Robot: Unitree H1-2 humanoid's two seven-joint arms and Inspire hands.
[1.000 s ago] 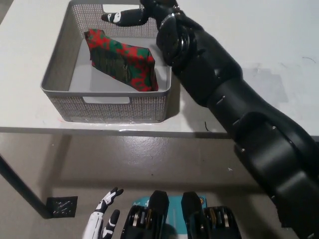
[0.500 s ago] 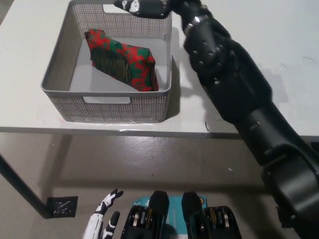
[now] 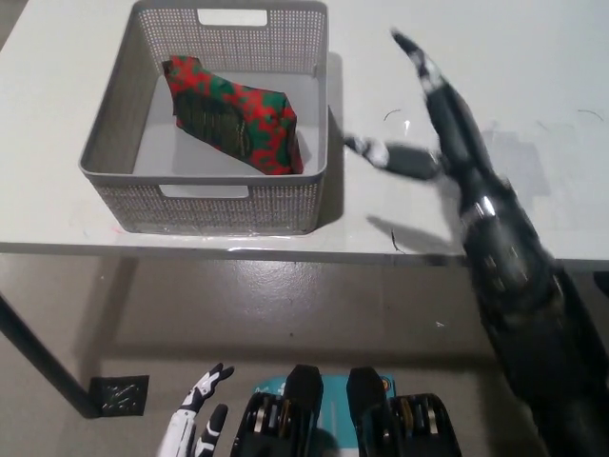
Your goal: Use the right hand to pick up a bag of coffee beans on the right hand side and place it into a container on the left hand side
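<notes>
A red and green patterned bag of coffee beans [image 3: 233, 115] lies tilted inside the grey mesh container [image 3: 114, 124] on the left part of the white table. My black right hand [image 3: 433, 124] is above the table to the right of the container, clear of it, open with fingers spread and holding nothing; it is motion-blurred. My white left hand [image 3: 195, 419] rests low at the bottom left, below the table edge, fingers apart and empty.
The white table [image 3: 533, 76] stretches to the right of the container, with a faint grey patch near the arm. The table's front edge runs across the middle of the picture; a floor with a dark table leg [image 3: 38, 367] lies below.
My right arm has swung away from the container's far rim, moving right and back toward me, and is now over the bare table. The bag stays in the container.
</notes>
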